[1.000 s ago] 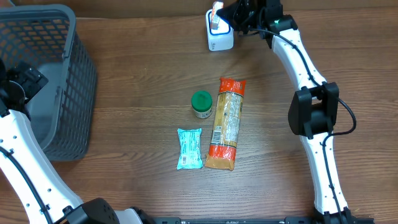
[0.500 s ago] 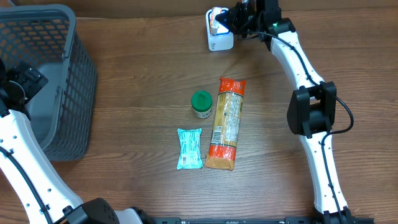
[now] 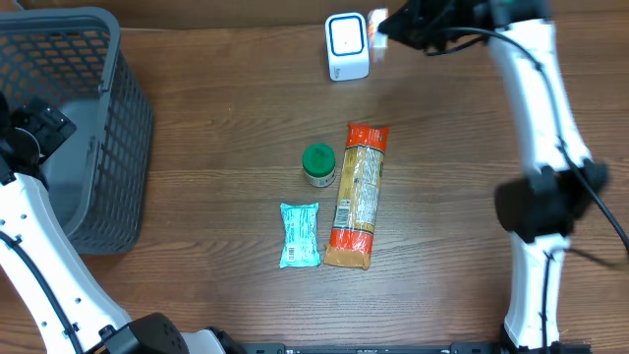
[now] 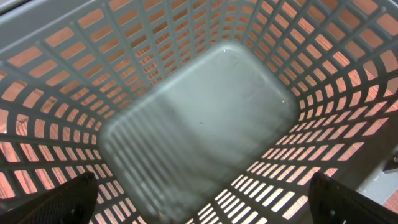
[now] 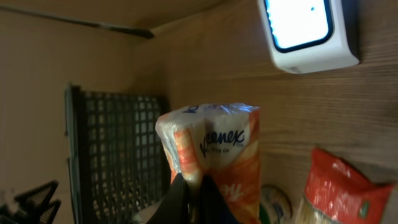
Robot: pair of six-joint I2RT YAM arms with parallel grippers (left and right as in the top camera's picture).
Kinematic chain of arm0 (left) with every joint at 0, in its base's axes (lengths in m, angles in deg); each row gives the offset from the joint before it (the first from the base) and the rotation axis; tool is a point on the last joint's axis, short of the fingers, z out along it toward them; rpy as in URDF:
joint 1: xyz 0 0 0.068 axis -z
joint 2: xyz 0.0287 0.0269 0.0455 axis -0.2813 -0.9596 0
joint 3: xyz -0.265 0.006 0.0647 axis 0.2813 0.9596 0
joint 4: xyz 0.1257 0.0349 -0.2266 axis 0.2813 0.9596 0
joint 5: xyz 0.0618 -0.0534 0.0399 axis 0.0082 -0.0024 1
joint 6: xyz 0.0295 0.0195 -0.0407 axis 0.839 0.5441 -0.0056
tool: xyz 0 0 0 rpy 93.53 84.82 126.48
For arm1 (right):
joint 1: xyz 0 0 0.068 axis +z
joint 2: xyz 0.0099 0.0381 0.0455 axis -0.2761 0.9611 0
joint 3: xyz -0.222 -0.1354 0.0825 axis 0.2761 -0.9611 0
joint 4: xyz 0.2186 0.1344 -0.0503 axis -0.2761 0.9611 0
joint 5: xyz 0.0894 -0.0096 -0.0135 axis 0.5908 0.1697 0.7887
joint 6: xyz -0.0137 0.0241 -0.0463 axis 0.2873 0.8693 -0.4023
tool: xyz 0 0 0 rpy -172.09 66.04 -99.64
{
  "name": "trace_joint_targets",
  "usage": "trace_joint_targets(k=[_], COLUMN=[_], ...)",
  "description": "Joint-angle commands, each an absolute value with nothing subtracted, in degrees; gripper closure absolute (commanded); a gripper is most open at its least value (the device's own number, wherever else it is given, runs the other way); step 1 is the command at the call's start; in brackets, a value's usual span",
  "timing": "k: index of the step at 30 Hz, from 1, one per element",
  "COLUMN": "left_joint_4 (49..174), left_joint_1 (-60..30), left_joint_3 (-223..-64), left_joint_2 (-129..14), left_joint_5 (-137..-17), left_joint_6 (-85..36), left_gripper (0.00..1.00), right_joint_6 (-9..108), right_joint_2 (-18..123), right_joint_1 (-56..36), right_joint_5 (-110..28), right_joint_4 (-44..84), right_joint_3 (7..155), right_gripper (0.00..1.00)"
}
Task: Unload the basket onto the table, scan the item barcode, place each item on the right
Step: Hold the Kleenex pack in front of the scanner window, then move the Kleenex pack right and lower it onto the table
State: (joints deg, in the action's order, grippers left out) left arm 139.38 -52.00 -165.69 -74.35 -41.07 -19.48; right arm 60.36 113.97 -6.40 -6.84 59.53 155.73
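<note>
**Tissue pack pinched beside the scanner**

The soft orange-and-white Kleenex tissue pack (image 5: 214,155) has glossy film, blue lettering and a crimped seam. The right pincer (image 5: 191,190) is clenched on that seam, holding the pack above the brown wooden counter (image 3: 216,118), just right of the white box scanner with the blue-lit window (image 3: 347,46).

From overhead only a white sliver of the pack shows beside the dark pincer, and the arm there is blurred. In the right wrist view the pack's lower end runs off the frame, and no barcode can be made out.

The left pincer (image 4: 202,202) hangs spread wide over the grey plastic mesh basket (image 3: 69,128).
</note>
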Motion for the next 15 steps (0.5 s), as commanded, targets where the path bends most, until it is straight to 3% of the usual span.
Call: trace_joint_targets(k=[1, 7, 15], left_joint_4=[139.36, 139.36, 139.36], left_joint_1=[-51.93, -51.93, -51.93], left_joint_3=[-167.09, -167.09, -167.09], left_joint_2=[-74.63, -74.63, -74.63], left_joint_5=[-40.79, -40.76, -40.79], left_joint_6=[-20.22, -20.22, -20.22], left_gripper=[0.0, 0.0, 0.0], right_joint_6=[49.06, 44.97, 44.56], right_joint_2=[108.07, 106.72, 98.63], right_joint_1=[-7.49, -10.99, -13.5], right_joint_5=[-13.29, -25.84, -26.01], right_joint_4=[67.53, 84.42, 84.4], right_joint_3=[156.32, 156.32, 145.81], right_gripper=[0.96, 0.96, 0.96])
